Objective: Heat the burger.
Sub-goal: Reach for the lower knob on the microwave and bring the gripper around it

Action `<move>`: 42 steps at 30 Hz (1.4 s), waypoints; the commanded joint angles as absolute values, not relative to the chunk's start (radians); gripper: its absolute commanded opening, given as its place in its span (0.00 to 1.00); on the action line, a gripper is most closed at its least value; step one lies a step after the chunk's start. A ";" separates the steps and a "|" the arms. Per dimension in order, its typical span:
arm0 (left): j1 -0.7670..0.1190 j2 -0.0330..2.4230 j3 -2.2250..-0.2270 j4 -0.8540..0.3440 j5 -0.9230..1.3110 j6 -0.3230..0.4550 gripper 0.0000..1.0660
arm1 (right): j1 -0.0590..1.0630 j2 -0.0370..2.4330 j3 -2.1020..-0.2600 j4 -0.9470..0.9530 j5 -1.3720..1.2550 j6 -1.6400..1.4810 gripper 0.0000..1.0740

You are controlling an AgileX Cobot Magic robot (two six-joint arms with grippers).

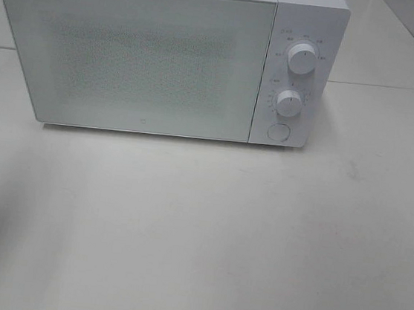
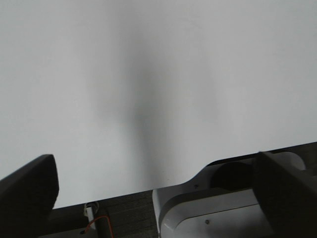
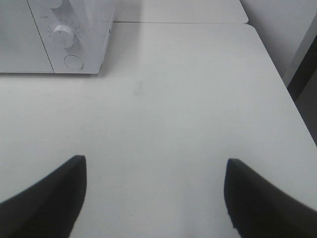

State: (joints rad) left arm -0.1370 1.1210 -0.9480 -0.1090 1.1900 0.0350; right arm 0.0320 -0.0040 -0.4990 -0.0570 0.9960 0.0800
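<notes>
Right, both jaws gape empty, no burger visible, so I risk heating nothing behind that shut white boxy microwave point(image 1: 128, 56) door.

The microwave point(image 1: 166, 53) is finished in white all over. Its door point(image 1: 128, 56) is covered across the middle by a fine speckled field of pale grey-green dots, framed by a plain white border. The upper knob point(image 1: 302, 59) and the lower knob point(image 1: 289, 103) at the right are white, each crossed by a thin dark line and ringed by small grey markings. The round button point(image 1: 278, 132) beneath them is white too. The table point(image 1: 198, 236) is seen as off-white, with faint grey smudges and a soft grey shadow at the near left. The left gripper point(image 2: 156, 163) and the right gripper point(image 3: 156, 162) are both shown with black fingers. A thin orange wire point(image 2: 96, 223) is seen against a dark grey floor point(image 2: 129, 213).
</notes>
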 commanded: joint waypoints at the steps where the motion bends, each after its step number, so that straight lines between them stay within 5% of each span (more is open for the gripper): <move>1: -0.136 1.052 -0.875 -0.035 1.181 -0.051 0.94 | 0.025 -0.030 -0.499 -0.054 0.994 0.084 0.69; 8: -0.136 0.917 -0.760 -0.016 1.161 -0.065 0.94 | 0.025 -0.030 -0.499 -0.054 0.994 0.084 0.69; 18: -0.136 0.583 -0.537 -0.096 1.048 0.051 0.94 | 0.025 -0.030 -0.499 -0.054 0.994 0.084 0.69; 42: -0.135 0.127 -0.519 -0.173 1.071 0.050 0.94 | 0.025 -0.030 -0.499 -0.054 0.994 0.084 0.69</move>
